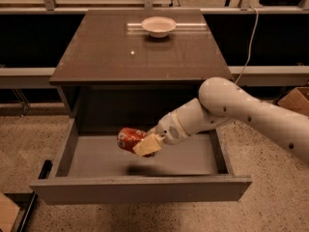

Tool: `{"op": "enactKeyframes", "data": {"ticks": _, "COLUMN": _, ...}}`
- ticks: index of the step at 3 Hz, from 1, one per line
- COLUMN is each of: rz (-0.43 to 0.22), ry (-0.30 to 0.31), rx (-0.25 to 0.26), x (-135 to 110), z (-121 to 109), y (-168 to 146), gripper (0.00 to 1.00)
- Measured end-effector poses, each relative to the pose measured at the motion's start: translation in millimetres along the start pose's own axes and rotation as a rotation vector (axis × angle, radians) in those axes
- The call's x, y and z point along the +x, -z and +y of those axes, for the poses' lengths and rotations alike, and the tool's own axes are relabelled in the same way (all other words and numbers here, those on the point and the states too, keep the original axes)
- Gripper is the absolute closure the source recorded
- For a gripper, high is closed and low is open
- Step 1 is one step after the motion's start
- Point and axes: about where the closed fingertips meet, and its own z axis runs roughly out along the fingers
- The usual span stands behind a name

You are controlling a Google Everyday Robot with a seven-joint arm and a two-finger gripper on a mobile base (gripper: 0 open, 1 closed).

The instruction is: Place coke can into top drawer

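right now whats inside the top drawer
The gripper holds the coke can just above the top drawer floor; only its shadow lies there. The front panel hides the nearest strip.

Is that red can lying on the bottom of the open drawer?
No, the claw grips the coke can in the air above the floor of the top drawer, and the can's shadow falls below it.

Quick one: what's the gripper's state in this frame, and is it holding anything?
Gripper: jaws closed on the coke can, holding it in the air over the floor of the open top drawer.
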Motion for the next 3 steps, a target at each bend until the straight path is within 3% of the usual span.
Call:
{"op": "enactKeyframes", "data": {"ticks": 1, "rz": -0.039, "ry": -0.085, "rx": 0.106, "x": 18.4, "z": -33.0, "y": -27.2, "gripper": 1.0}}
{"op": "enactKeyframes", "data": {"ticks": 2, "rz": -0.103, "ry": -0.116, "rx": 0.22, "x": 13.7, "z": -67.4, "y": -33.2, "gripper": 0.82}}
{"op": "enactKeyframes", "data": {"ticks": 3, "rz": -0.14, "ry": -0.114, "rx": 0.257, "x": 4.6, "z": -77.0, "y": -31.3, "gripper": 0.58}}
